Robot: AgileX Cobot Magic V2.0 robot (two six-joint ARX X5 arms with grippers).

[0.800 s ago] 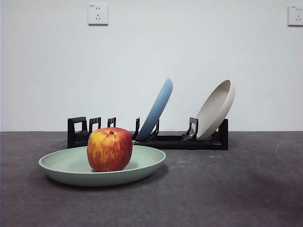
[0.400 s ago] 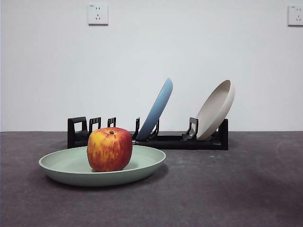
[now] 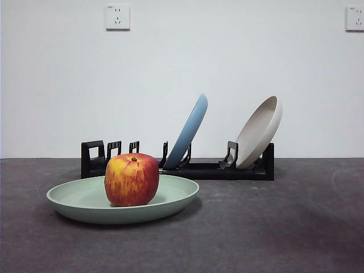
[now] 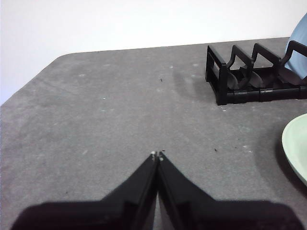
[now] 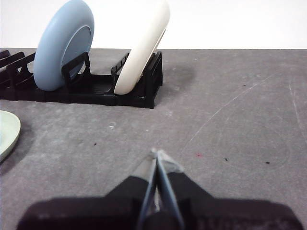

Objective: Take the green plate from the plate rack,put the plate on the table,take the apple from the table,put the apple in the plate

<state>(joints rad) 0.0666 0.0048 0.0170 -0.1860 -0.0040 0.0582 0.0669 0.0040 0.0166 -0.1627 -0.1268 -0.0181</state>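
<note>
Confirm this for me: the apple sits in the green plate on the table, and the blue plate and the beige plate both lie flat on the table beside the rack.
One thing is wrong. The blue plate and the beige plate do not lie flat: the front view shows both leaning in the plate rack. The apple does sit in the green plate on the table.

- A plain white wall (image 3: pixel 227 62) fills the background.
- Two white wall sockets (image 3: pixel 117 17) sit high up, one partly cut off at the right edge.
- Light seems soft and even.
</note>
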